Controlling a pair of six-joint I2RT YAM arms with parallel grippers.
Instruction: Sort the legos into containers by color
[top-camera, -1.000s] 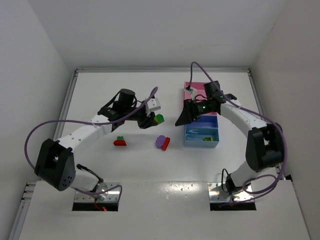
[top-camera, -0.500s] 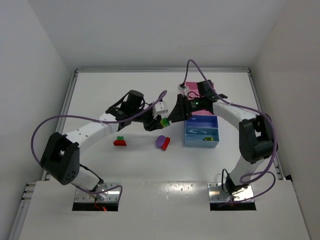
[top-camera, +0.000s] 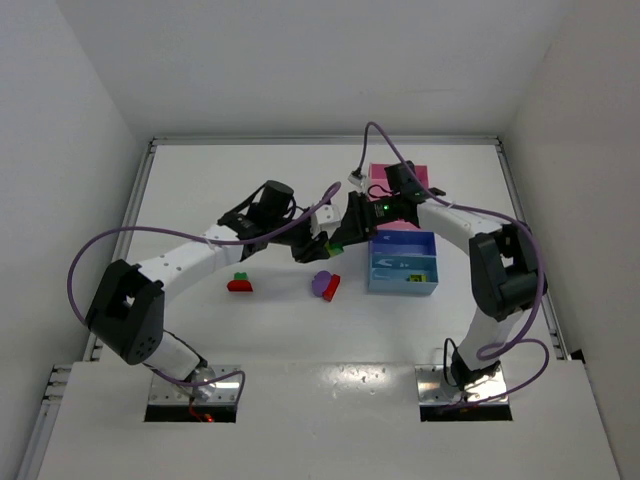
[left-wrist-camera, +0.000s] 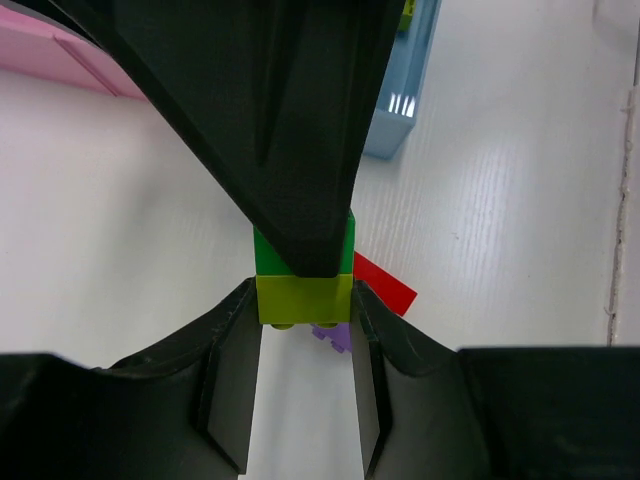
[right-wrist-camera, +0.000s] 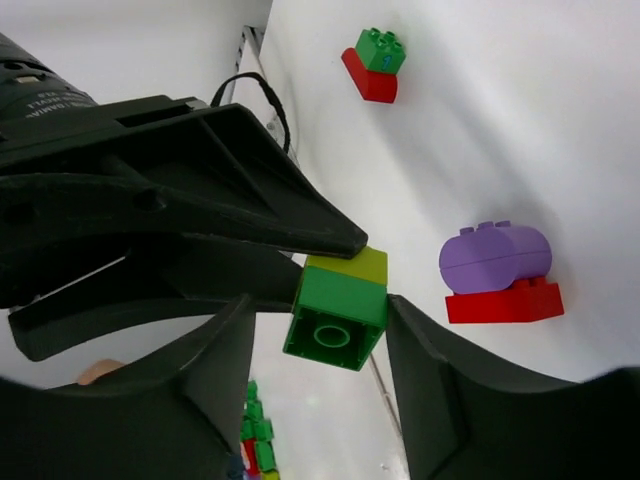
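Pinching the yellow brick (right-wrist-camera: 347, 266) between its closed jaws, the left claw (left-wrist-camera: 305, 310) holds a small two-brick stack up off the white table (top-camera: 200, 180). We see the green brick (right-wrist-camera: 335, 322) joined to that yellow one, on the side facing away from the left claw. The right claw (right-wrist-camera: 318, 300) meets it head-on, one finger on each side of the green brick. Those jaws do not yet press on the brick but merely flank it. Down on the table beneath both claws lies a purple piece (right-wrist-camera: 497, 258) stacked on a red brick (right-wrist-camera: 503, 302). Off to the left claw's left rests a green-on-red pair (right-wrist-camera: 375, 62). The divided tray (top-camera: 400, 262) sits just beside the right claw, on its right, its pink end (top-camera: 400, 180) partly hidden behind that arm.
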